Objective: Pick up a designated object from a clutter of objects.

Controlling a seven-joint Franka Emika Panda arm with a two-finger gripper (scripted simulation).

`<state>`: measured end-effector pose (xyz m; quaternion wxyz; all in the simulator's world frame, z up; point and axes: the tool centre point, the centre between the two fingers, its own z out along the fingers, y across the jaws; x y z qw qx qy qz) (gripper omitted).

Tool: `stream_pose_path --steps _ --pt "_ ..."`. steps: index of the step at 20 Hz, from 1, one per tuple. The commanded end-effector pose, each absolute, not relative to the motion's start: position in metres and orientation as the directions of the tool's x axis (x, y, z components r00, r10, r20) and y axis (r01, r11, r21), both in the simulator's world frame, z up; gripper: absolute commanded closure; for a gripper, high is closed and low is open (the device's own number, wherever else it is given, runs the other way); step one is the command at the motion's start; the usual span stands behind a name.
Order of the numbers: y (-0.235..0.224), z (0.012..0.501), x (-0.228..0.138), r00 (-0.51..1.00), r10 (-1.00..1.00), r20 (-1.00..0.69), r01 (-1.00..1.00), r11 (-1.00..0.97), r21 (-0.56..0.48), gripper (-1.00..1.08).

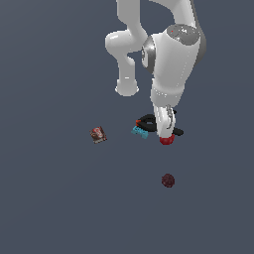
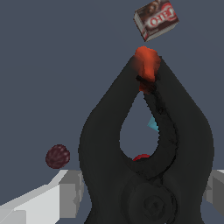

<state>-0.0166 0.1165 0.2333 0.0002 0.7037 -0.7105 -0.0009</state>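
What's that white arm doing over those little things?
The white robot arm has its end effector lowered onto a black spring clamp with an orange-red tip, apparently to pick it up. The clamp fills the wrist view, between the fingers; whether they have closed on it isn't clear. A cyan block and red fruit sit close by; a maroon ball and brown box lie apart.

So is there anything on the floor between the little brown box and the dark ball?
No. In the exterior view, the stretch between the reddish-brown box and the dark maroon ball is bare grey floor.
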Motion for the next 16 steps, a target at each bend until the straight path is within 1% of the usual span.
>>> stream_pose_path --steps 1,9,16 --pt "0.119 0.259 -0.024 -0.010 -1.000 0.001 -1.000 0.010 -0.001 1.08" --pt "0.127 0.325 -0.041 -0.010 -1.000 0.003 -1.000 0.010 -0.002 1.08" --pt "0.133 0.359 -0.050 -0.008 -1.000 0.002 -1.000 0.008 -0.001 1.08"
